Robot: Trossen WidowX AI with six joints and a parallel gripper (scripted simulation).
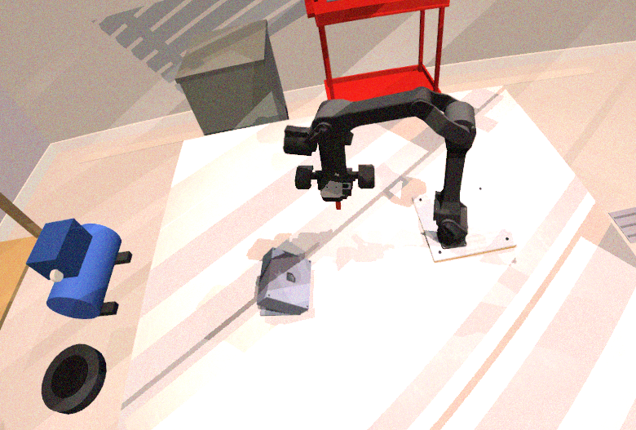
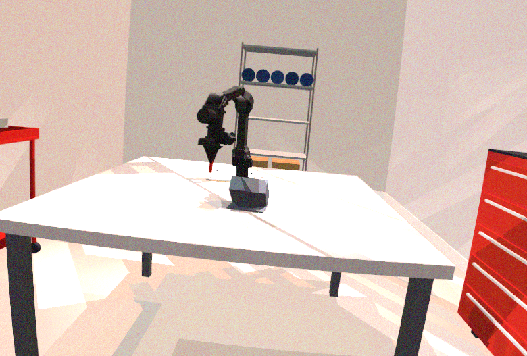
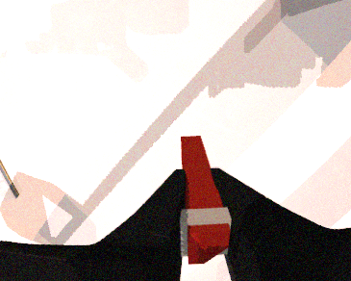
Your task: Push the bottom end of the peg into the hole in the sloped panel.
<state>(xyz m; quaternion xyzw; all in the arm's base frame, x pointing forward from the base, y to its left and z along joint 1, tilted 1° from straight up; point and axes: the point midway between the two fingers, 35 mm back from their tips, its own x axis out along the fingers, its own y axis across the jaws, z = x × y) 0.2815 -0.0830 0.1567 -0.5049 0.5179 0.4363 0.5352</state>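
One red peg (image 1: 337, 205) (image 2: 210, 167) (image 3: 196, 166) is hanging from the gripper (image 1: 337, 198) (image 2: 211, 161) (image 3: 197, 178) in the top view, its lower end poking out below the fingers. The arm is arching out from its white base plate (image 1: 475, 246), and the grey sloped panel (image 1: 288, 288) (image 2: 248, 192) (image 3: 325, 36) is standing on the table (image 1: 411, 342) (image 2: 238, 247) (image 3: 109, 87), well apart from the peg, with the dark hole (image 1: 290, 277) showing in its face; the peg is not yet lined up with it

In the exterior view the gripper is pointing down and the peg is hanging close to upright beneath it, seemingly off the table. The panel is standing nearer the camera, its holed face turning away, so the hole is not showing

In the wrist view the fingers are closing to a narrow gap on the peg, pressing it from both sides, near a pale band around its upper part. The peg is showing flat sides, and a grey corner, probably the panel's, is entering at the upper right

The pick looks done, and the carry to the panel seems to be the step in hand. The next move is calling for bringing the peg over the hole, tilting it to the hole's direction and turning its flats to match before any push; a poor match could be catching the rim
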